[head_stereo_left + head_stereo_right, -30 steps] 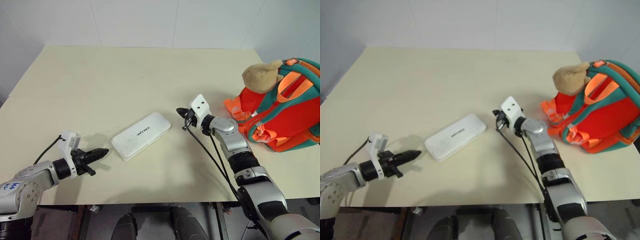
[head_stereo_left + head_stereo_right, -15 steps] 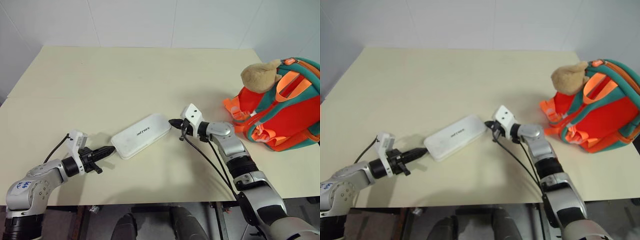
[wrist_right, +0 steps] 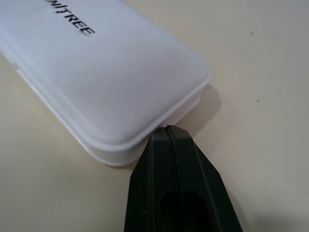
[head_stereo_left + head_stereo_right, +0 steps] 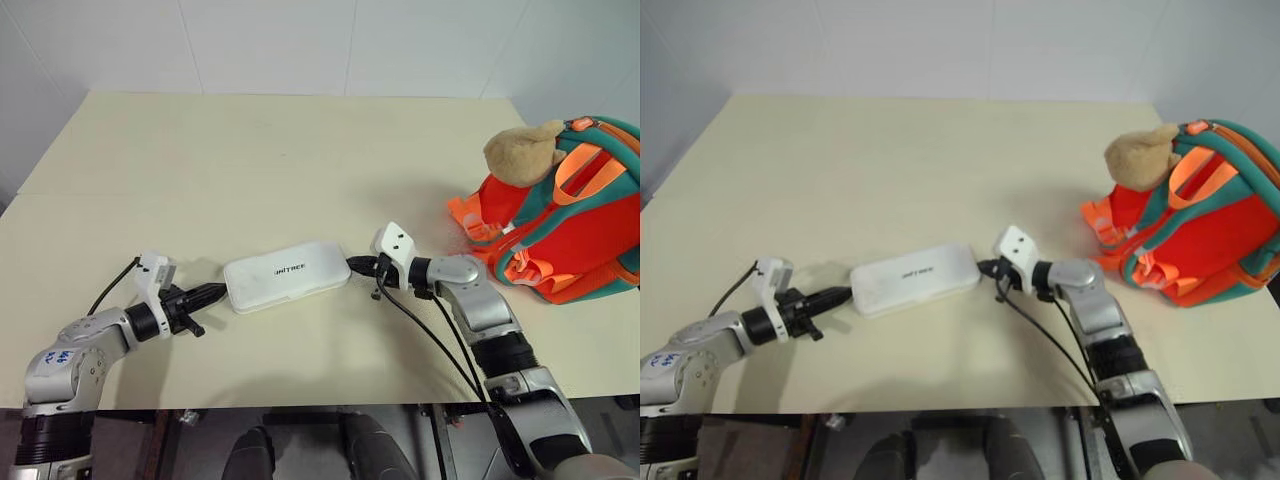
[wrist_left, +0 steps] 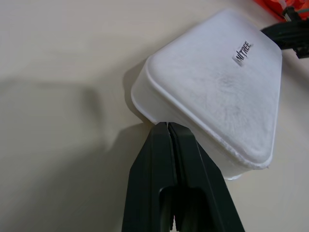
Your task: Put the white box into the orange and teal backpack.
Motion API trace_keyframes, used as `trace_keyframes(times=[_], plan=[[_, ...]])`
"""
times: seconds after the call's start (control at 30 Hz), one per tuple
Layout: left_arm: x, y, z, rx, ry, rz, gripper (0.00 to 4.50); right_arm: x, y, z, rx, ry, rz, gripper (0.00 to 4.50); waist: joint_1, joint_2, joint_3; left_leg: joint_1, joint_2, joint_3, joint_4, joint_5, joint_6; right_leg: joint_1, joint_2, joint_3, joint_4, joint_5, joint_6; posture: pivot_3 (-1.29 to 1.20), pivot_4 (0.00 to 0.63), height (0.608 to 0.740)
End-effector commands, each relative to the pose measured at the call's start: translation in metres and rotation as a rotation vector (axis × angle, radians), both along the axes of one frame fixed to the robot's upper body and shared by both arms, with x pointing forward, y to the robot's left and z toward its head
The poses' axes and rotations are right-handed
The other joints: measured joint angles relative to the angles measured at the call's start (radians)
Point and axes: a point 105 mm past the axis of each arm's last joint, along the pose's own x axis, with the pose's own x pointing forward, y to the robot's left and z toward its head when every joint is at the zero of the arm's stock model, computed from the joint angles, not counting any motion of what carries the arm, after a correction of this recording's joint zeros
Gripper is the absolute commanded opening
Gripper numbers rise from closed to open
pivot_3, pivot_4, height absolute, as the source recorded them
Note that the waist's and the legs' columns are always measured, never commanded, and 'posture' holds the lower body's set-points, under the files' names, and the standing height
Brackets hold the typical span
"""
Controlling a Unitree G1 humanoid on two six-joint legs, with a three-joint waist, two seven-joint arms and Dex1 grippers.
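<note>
**Box pinned end to end by two clenched pincers**

The white box (image 4: 287,276) lies flat on the table (image 4: 250,150), between the left gripper (image 4: 214,293) and right gripper (image 4: 358,265). Both are clenched tight, grasping nothing, tips pressed against its short ends. It looks stiff, light and slick-shelled, so squeezing endwise may let it slip. The orange and teal backpack (image 4: 575,215) stands well beyond the right gripper.

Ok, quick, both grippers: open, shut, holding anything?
Left gripper: shut, tip against one short end of the white box.
Right gripper: shut, tip against the opposite end. Neither grips it.
</note>
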Motion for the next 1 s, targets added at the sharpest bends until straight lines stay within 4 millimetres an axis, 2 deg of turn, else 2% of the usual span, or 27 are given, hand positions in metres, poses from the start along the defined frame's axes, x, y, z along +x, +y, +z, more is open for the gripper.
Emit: trace_keyframes(times=[0.03, 0.2, 0.57, 0.8, 1.0], plan=[[-0.001, -0.032, 0.009, -0.014, -0.041, -0.170, 0.05, -0.032, 0.036, 0.008, 0.030, 0.006, 0.201, 0.00, 0.000, 0.000, 0.000, 0.000, 0.000, 0.000, 0.000, 0.000, 0.000, 0.000, 0.000, 0.000, 0.000, 0.000, 0.000, 0.00, 0.150, 0.740], [0.004, -0.044, 0.009, -0.006, -0.043, -0.242, 0.05, -0.052, 0.035, 0.002, 0.013, 0.057, 0.246, 0.00, 0.003, 0.000, 0.000, 0.000, 0.000, 0.000, -0.001, 0.000, 0.000, 0.000, 0.000, 0.000, -0.001, 0.000, 0.000, 0.00, 0.150, 0.740], [0.007, -0.073, 0.008, 0.006, -0.023, -0.400, 0.05, -0.080, 0.021, 0.004, -0.034, 0.141, 0.302, 0.00, 0.026, 0.000, 0.000, 0.000, 0.000, 0.000, -0.002, 0.000, 0.000, 0.000, 0.000, 0.000, -0.003, 0.000, 0.000, 0.00, 0.150, 0.740], [0.000, -0.085, 0.005, 0.026, 0.005, -0.486, 0.05, -0.084, 0.010, 0.005, -0.067, 0.154, 0.291, 0.00, 0.027, 0.000, 0.000, 0.000, 0.000, 0.000, -0.002, 0.000, 0.000, 0.000, 0.000, 0.000, -0.004, 0.000, 0.000, 0.00, 0.150, 0.740], [-0.008, -0.086, 0.000, 0.051, 0.045, -0.509, 0.05, -0.076, 0.001, 0.003, -0.091, 0.144, 0.238, 0.00, 0.027, 0.000, 0.000, 0.000, 0.000, 0.000, -0.002, 0.000, 0.000, 0.001, 0.000, 0.000, -0.004, 0.000, 0.000, 0.00, 0.150, 0.740]])
